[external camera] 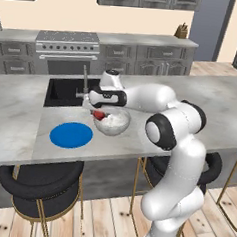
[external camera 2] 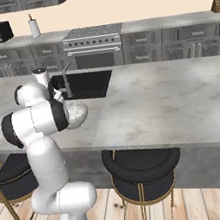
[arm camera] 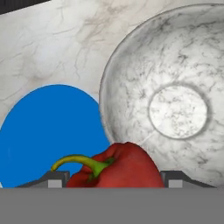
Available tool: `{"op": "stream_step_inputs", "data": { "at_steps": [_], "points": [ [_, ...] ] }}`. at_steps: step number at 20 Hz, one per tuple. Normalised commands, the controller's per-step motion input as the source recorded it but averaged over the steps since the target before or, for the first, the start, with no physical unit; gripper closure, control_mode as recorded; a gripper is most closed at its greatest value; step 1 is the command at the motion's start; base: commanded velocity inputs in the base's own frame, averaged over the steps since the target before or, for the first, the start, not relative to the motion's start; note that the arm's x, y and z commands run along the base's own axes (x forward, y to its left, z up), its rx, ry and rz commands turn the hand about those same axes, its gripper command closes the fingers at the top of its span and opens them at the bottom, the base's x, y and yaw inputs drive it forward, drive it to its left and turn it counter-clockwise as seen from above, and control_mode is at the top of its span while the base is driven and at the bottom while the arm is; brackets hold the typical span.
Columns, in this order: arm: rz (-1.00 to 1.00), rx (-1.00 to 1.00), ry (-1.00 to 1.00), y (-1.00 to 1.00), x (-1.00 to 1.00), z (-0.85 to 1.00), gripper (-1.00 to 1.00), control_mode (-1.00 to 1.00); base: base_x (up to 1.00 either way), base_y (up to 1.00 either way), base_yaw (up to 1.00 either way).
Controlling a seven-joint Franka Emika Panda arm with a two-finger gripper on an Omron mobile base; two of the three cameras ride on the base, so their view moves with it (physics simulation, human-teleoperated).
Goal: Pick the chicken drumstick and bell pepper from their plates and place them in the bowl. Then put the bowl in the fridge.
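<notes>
— Where's the bell pepper?

— Red with a curved green stem, up over the near rim of the bowl, not down inside it.

— And the bowl itself?

— Grey-white marbled, deep, upright on the counter, its inside bare.

— The plate?

— Flat blue disc just beside the bowl, nothing on it.

Sink: black basin sunk in the marble island.
Stools: black-cushioned, beneath the island's edge.
Stove: against the back wall.

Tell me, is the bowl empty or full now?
Empty: the hand view shows the bowl's bare bottom, while the bell pepper sits between the gripper's fingers.
</notes>
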Motion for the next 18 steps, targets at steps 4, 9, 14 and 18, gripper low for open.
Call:
{"op": "stream_step_inputs", "data": {
  "at_steps": [4, 9, 14, 18],
  "points": [
    [0.0, 0.0, 0.06, -0.4, 0.37, -0.11, 1.0, -1.0, 0.0, 0.0, 0.0],
    [0.0, 0.0, 0.04, -0.29, 0.44, -0.19, 1.0, -1.0, 0.0, 0.0, 0.0],
    [0.0, 0.0, 0.09, -0.21, 0.35, -0.23, 1.0, -1.0, 0.0, 0.0, 0.0],
    [0.0, 0.0, 0.15, -0.1, 0.1, -0.3, 1.0, -1.0, 0.0, 0.0, 0.0]
  ]
}}
